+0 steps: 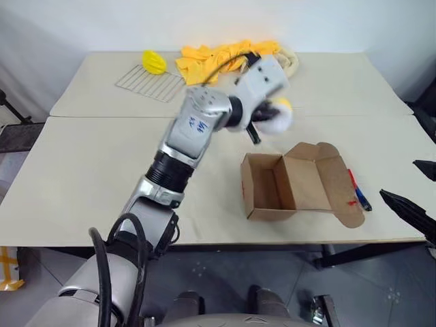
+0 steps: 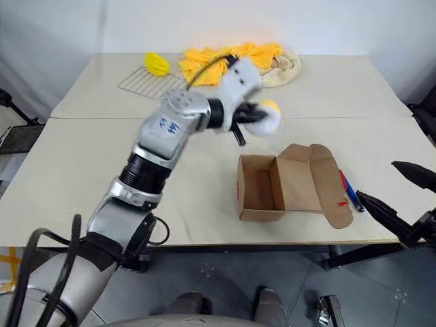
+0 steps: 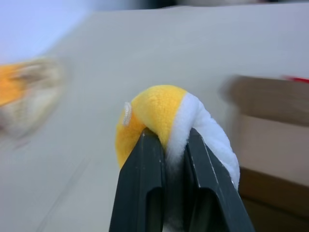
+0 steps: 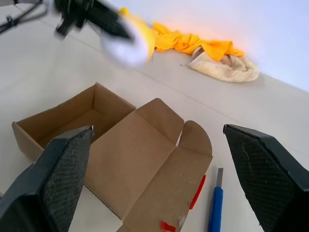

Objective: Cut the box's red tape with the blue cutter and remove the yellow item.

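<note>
Left gripper point(image 3: 166, 145) pinches the soft yellow-and-white plush item point(image 3: 169, 121), lifted above the pale surface point(image 1: 102, 170), beyond the open brown cardboard box point(image 1: 272, 187). Right gripper point(image 4: 159, 164) wide, empty, near the slim blue cutter point(image 4: 216, 212). Best carry the plush clear of the flaps, lower it, then release.

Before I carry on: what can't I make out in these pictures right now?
- Yellow item: its underside is hidden between the left claw fingers; blurred by motion in the right wrist view.
- Blue cutter: its lower end is cut off by the picture's edge; the blade state is too small to tell.
- Box: the inside of its near wall is hidden in the head views.
</note>
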